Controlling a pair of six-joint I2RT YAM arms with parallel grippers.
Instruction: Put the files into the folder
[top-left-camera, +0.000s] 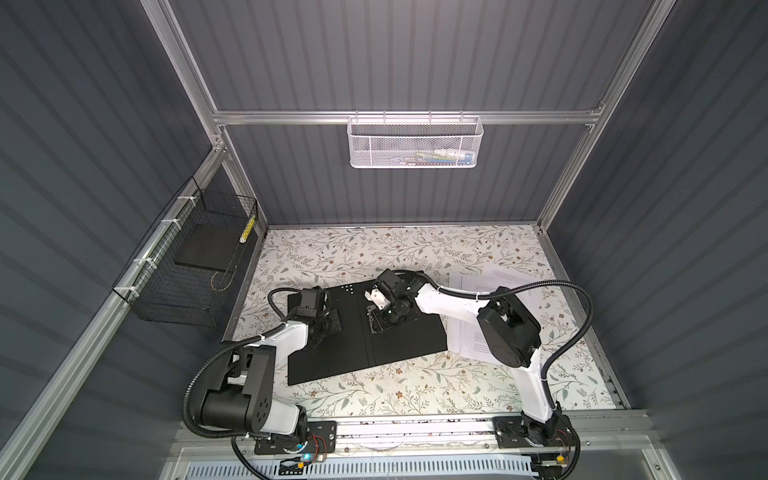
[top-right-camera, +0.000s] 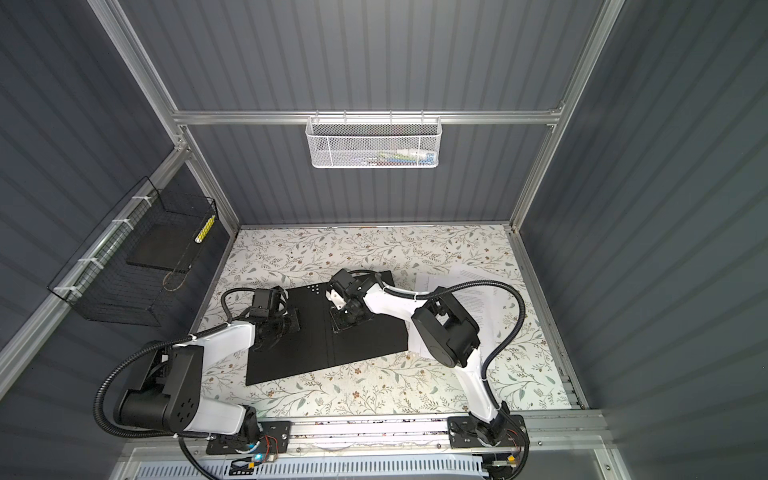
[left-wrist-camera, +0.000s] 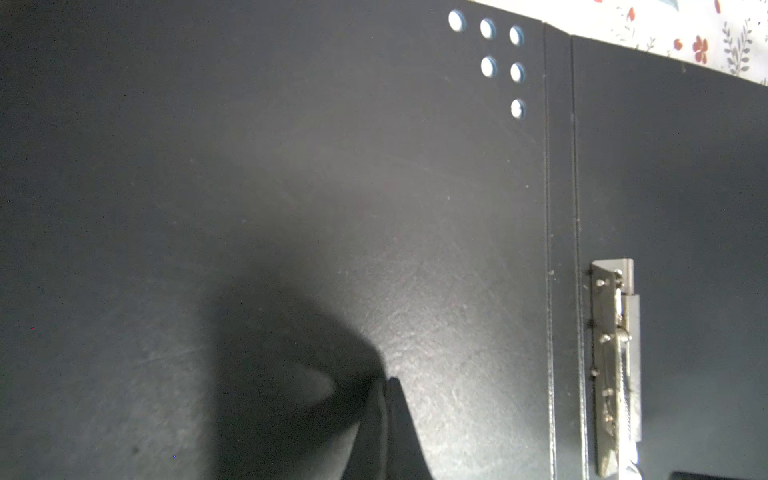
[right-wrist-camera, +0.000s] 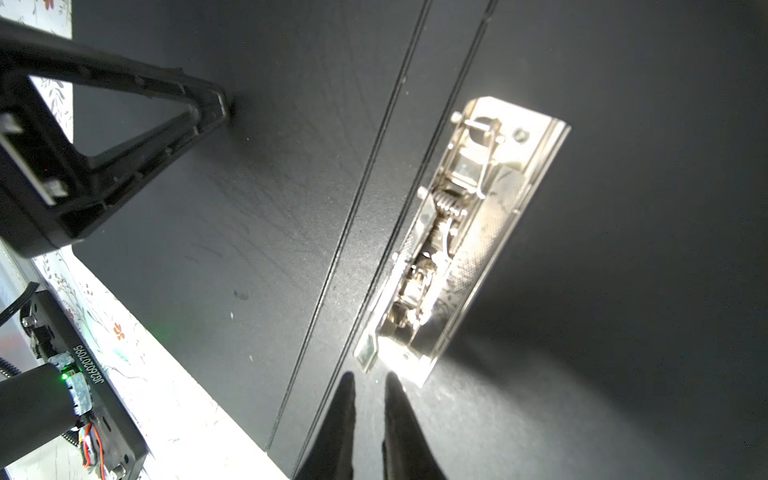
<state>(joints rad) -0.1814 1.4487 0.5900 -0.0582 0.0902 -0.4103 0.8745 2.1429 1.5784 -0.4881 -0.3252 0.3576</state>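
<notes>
Two broad bands of bare floral table (top-left-camera: 374, 249) give room in both top views: one across the upper part toward the back wall, one along the lower part between the folder's bottom edge and the rail. The folder (top-left-camera: 395, 340) (top-right-camera: 324, 349) lies open and flat at the centre, black inside up and turned slightly. Its left edge sits close to the table's left border. Its right edge meets the files (top-left-camera: 519, 276), which are spread at centre right, partly under the right arm; which lies on top there cannot be told. The left gripper (left-wrist-camera: 386, 399) is fully closed with nothing in it, and its joined tips press down on the folder's left leaf, left of the spine (left-wrist-camera: 561, 208). The right gripper (right-wrist-camera: 370, 382) hangs low over the right leaf, its jaws a narrow slit apart and holding nothing. Its tips sit just short of the near end of the metal clip (right-wrist-camera: 469, 232) (left-wrist-camera: 615, 365), which runs beside the spine. The files stay well apart from both sets of tips.
</notes>
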